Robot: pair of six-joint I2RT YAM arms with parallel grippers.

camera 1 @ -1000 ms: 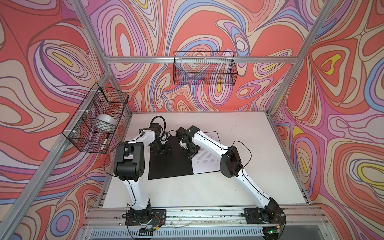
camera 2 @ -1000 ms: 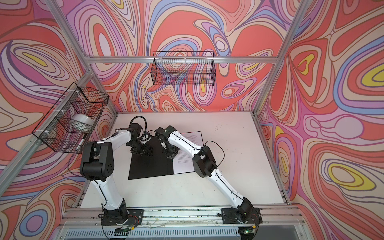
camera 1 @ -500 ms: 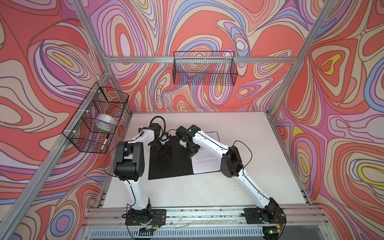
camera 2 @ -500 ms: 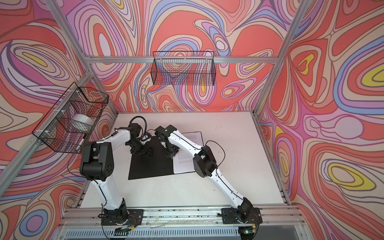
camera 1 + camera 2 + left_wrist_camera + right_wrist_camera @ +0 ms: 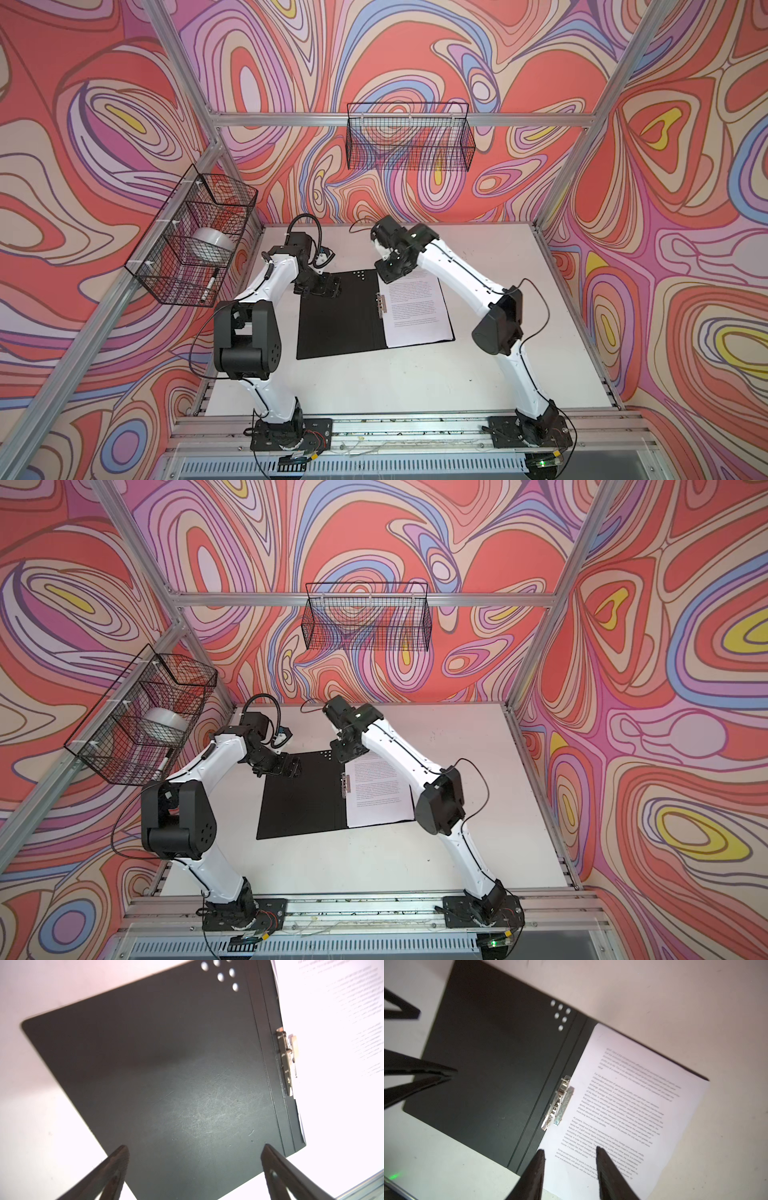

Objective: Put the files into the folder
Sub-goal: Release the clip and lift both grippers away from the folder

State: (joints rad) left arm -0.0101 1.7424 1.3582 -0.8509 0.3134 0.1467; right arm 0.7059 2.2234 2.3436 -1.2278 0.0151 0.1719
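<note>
The left gripper (image 5: 194,1147) is hovering over the far left corner of the folder (image 5: 336,324). Its jaws are standing wide apart and holding nothing, and the folder's black inner panel is showing between them. The right gripper (image 5: 569,1150) is hanging above the far end of the folder's right half, beside the spine. Its jaws are standing narrowly apart and gripping nothing, and printed text is showing in the gap.

The folder is lying open and flat on the surface (image 5: 374,382). The files (image 5: 415,307) are lying on the folder's right half, their inner edge meeting the spine clip (image 5: 379,304). A thin black margin of folder is showing along their near and right edges. Bare surface is extending from the folder's near, far and right sides.
</note>
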